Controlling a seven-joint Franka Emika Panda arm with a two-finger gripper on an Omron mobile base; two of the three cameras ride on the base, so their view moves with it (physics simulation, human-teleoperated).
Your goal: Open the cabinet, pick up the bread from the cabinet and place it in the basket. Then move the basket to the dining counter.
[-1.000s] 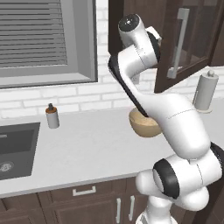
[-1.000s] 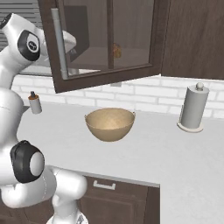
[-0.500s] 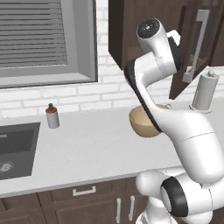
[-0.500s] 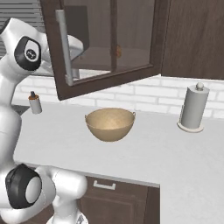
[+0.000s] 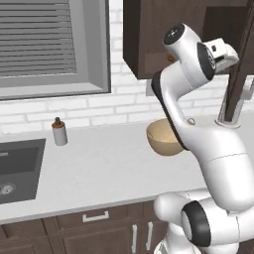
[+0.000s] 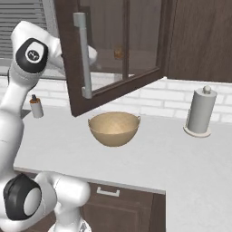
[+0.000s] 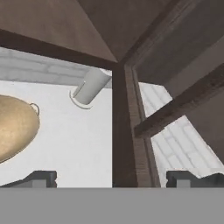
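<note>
The dark brown cabinet [image 5: 158, 34] hangs over the worktop, its glass door [image 6: 122, 50] swung open, silver bar handle [image 6: 81, 59] facing out. Through the glass the small golden bread [image 6: 118, 53] rests on the shelf. Below it the round tan basket [image 6: 114, 128] [image 5: 161, 139] stands on the pale worktop [image 6: 149, 158]. My gripper [image 5: 229, 53] is raised behind the door's inner face, open and holding nothing. In the hand view the gripper [image 7: 116, 179] straddles the door's wooden frame [image 7: 122, 131], with the basket [image 7: 13, 127] at the left. The dining counter is out of view.
A white paper towel roll [image 6: 199, 112] [image 7: 89, 87] stands right of the basket near the brick wall. A small bottle [image 5: 59, 133] stands left of the basket, with the dark sink [image 5: 15, 163] at the far left. Brown cupboards [image 5: 99, 228] run under the worktop.
My hand has swung right and slightly down, and the door has swung wider open with it. Basket, bottle and paper towel roll stay put.
</note>
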